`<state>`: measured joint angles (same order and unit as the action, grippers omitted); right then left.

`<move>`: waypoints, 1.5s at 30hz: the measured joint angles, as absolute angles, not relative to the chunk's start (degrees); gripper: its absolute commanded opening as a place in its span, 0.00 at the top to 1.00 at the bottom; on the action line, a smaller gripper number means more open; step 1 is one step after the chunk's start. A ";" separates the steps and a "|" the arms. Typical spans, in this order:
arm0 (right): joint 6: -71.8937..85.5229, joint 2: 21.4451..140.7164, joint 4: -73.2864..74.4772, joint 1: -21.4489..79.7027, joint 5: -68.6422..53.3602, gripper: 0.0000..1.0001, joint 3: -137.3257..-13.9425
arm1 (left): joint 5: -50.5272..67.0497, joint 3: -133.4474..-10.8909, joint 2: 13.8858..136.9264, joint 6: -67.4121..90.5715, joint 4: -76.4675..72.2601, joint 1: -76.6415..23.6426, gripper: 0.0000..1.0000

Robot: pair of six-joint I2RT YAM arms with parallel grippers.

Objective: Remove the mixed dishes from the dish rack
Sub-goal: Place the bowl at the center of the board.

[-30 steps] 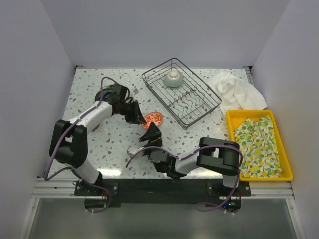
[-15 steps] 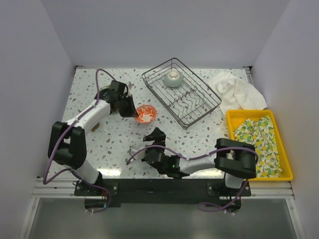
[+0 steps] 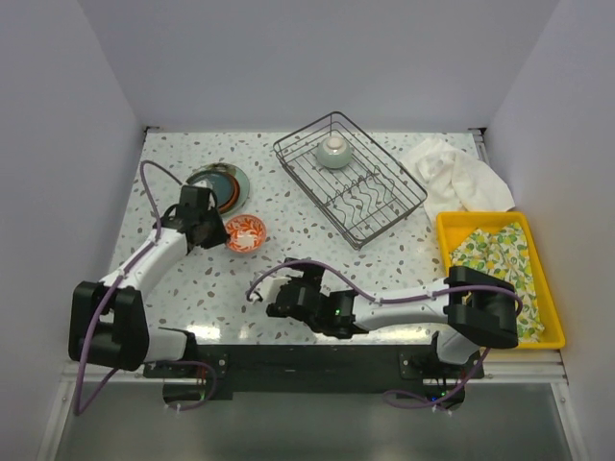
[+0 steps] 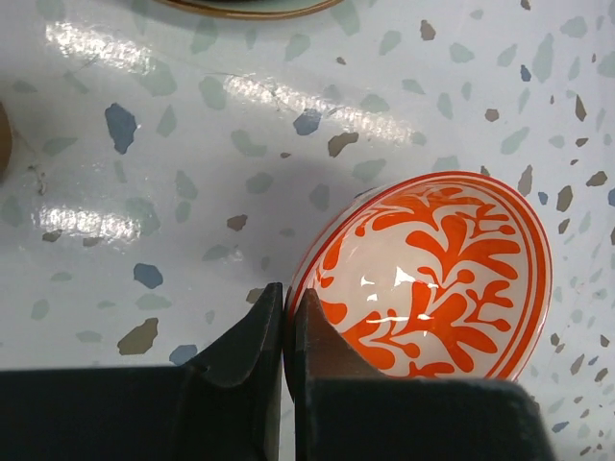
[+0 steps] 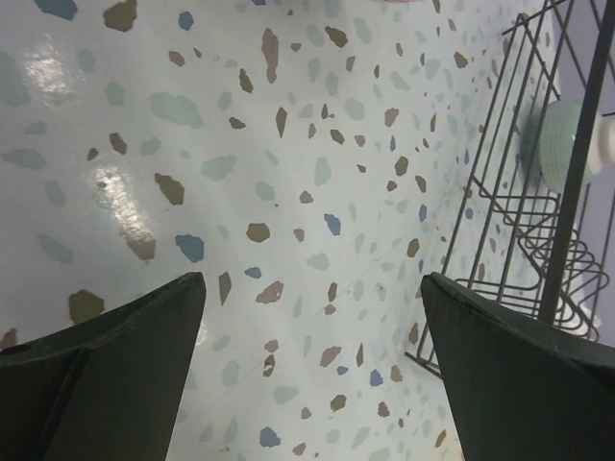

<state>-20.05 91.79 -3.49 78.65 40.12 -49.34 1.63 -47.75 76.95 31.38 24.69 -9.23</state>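
My left gripper (image 3: 217, 233) is shut on the rim of a small red-patterned bowl (image 3: 244, 233). The bowl sits low over the table, just in front of a stack of plates (image 3: 219, 185). In the left wrist view the two jaws pinch the left rim of the bowl (image 4: 432, 279), and my gripper (image 4: 288, 322) is closed tight on it. The dark wire dish rack (image 3: 384, 206) stands at the back centre and holds one pale green bowl (image 3: 334, 152). My right gripper (image 3: 279, 305) lies low near the front edge, open and empty (image 5: 312, 327), facing the rack (image 5: 567, 182).
A white cloth (image 3: 456, 178) lies right of the rack. A yellow tray (image 3: 452, 235) with a patterned cloth stands at the right edge. The rim of the plate stack (image 4: 250, 8) shows at the top of the left wrist view.
My left gripper has carried the red-patterned bowl leftward, uncovering the plate stack. My right arm has dropped low and moved nearer the front edge.
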 measured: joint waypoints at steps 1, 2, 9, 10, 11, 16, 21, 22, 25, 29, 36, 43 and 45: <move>-18.74 91.42 -2.39 78.43 39.03 0.02 -49.87 | 1.08 -46.39 75.96 31.97 24.08 -8.95 1.00; -17.65 91.35 -1.50 78.24 38.15 0.02 -50.65 | 0.60 -45.21 75.05 32.27 23.66 -8.82 1.00; -12.56 91.42 1.17 75.24 33.10 0.02 -53.10 | -2.02 -40.51 72.34 33.93 21.54 -6.02 1.00; -11.90 91.39 1.56 74.37 32.38 0.02 -53.10 | -2.46 -40.12 72.10 34.00 21.26 -5.87 1.00; -11.29 91.33 2.00 73.47 31.55 0.02 -53.10 | -3.09 -39.55 71.68 34.04 20.80 -5.72 1.00; -8.45 89.80 3.27 68.55 28.38 0.02 -53.10 | -5.04 -37.78 70.65 35.05 19.49 -4.99 1.00; -7.25 87.94 3.44 65.06 27.11 0.02 -53.10 | -6.07 -36.21 70.59 35.57 17.45 -4.43 0.91; -7.09 87.61 3.46 64.45 26.79 0.02 -53.10 | -6.13 -35.92 70.59 35.55 17.19 -4.23 0.90; -7.07 86.59 3.49 62.52 25.69 0.02 -53.12 | -6.17 -35.51 70.61 35.53 17.10 -3.95 0.83; -7.42 85.73 3.70 59.18 24.60 0.02 -53.65 | -5.45 -35.27 70.72 35.40 16.10 -3.81 0.73; -9.96 85.76 5.21 51.44 23.07 0.02 -58.35 | -3.01 -35.24 71.29 34.83 15.51 -3.77 0.58; -14.26 87.68 5.15 43.88 21.43 0.02 -66.70 | -1.19 -36.51 68.49 33.17 19.33 -3.77 0.44; -15.31 89.06 5.19 41.91 20.91 0.02 -68.99 | -0.97 -38.15 66.37 32.71 21.15 -3.77 0.40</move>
